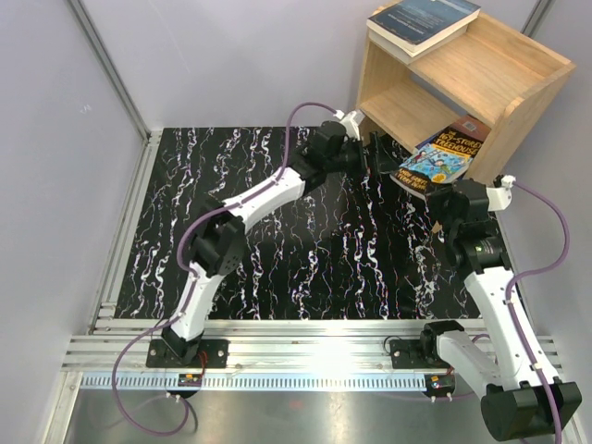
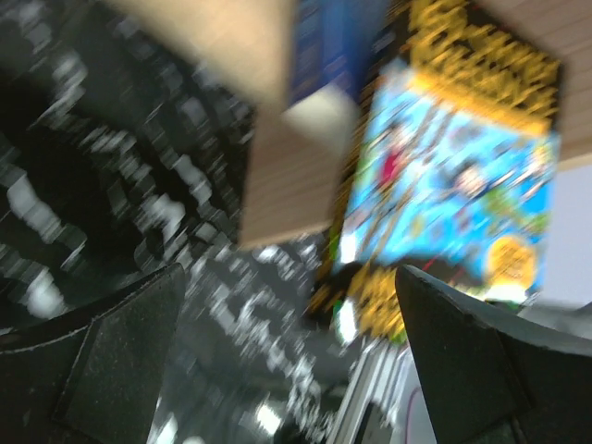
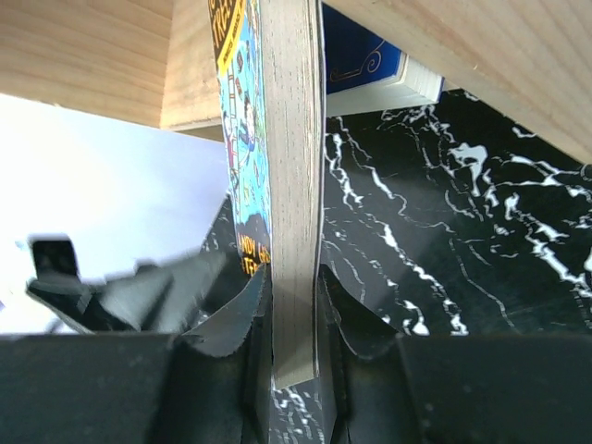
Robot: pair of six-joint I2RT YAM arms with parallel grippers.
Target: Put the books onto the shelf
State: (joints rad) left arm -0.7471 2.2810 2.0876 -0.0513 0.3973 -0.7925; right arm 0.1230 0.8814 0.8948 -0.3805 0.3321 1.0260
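My left gripper stands wide apart and empty, at 9 o'clock of the Treehouse book. My right gripper clamps that book, half inside the lower tier of the shelf. A dark book lies on top, so I judge the task partly done.

Top view: bright, even, diffuse light; soft shadows on the marbled table; focus sharp throughout; left wrist view: heavy motion blur smears the blue-yellow book and everything around it; right wrist view: sharp; pale wall at left overexposed.
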